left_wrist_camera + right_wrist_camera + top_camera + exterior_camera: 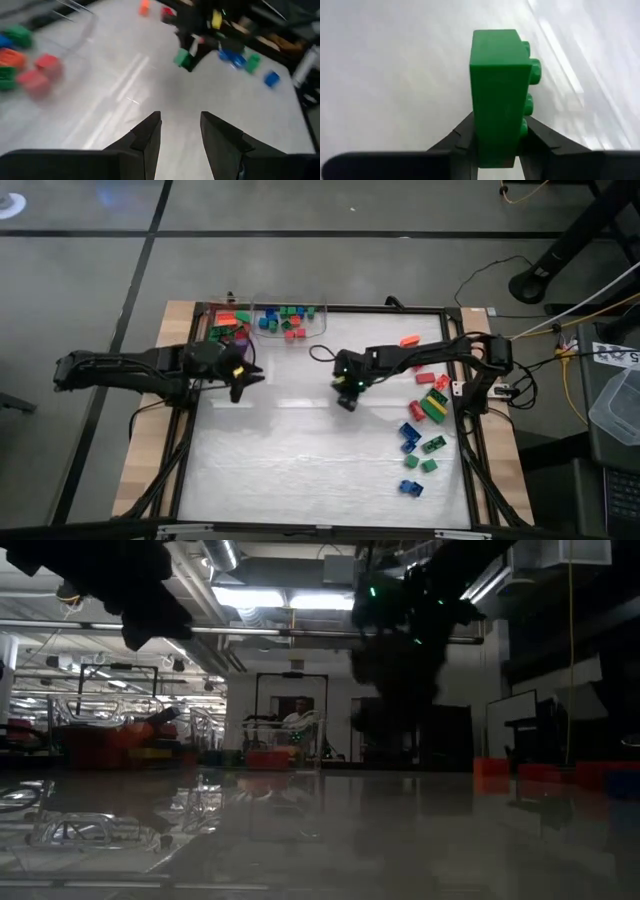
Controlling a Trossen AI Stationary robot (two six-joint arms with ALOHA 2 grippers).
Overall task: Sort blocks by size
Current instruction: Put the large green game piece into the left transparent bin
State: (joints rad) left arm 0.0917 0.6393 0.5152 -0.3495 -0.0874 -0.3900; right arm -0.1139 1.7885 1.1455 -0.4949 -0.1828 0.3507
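i see my right gripper (pixel 497 145) clamped on a green block (pixel 499 95), held over the mid table (pixel 300 460). my left gripper (pixel 180 135) hovers near the bins (pixel 290 320), fingers slightly apart, empty. loose blocks (pixel 425 425) lie along the right edge.

low view: both grippers only dark shapes, fingers unreadable | left wrist: bricks (pixel 31 75) beside the clear tray smeared, stud counts lost | right wrist: green brick (pixel 499 95) base hidden between fingers (pixel 457 145)
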